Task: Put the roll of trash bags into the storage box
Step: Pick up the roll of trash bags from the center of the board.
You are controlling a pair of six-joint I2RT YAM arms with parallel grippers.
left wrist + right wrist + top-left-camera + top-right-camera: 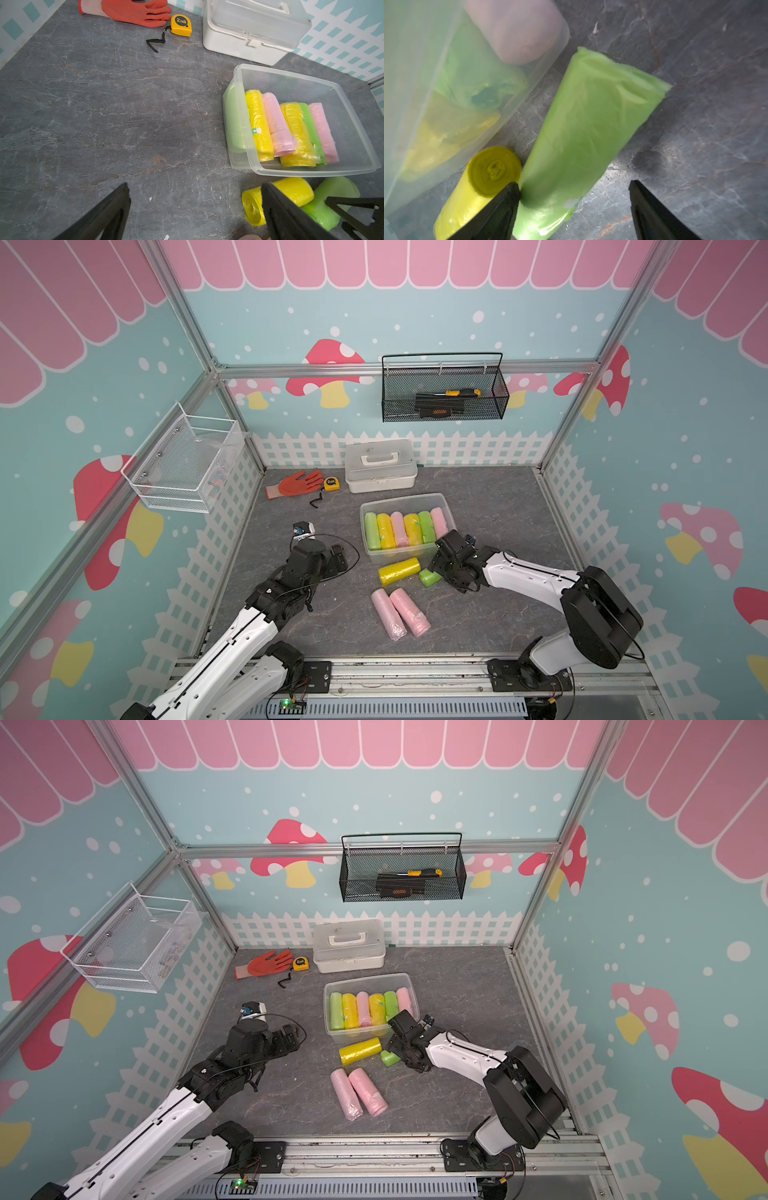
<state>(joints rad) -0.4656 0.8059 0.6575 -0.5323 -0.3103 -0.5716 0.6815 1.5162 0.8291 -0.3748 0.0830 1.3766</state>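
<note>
Now right gripper (573, 184) straddles green trash-bag roll (591, 124), jaws apart, nothing clamped; I slot one finger (500, 207) between it and yellow roll (492, 166). Target lies on tabletop (498, 510) just beside storage box (403, 498). Left gripper (195, 185) wide, empty.

- You face teal walls (415, 323) printed with mushrooms, pink scallops and a white picket fence.
- Your floor (498, 510) is grey, veined, stone-look.
- Aluminium rails (291, 371) frame the corners.
- A black mesh basket (399, 402) hangs on the back wall, a white mesh basket (174, 464) on a side wall.
</note>
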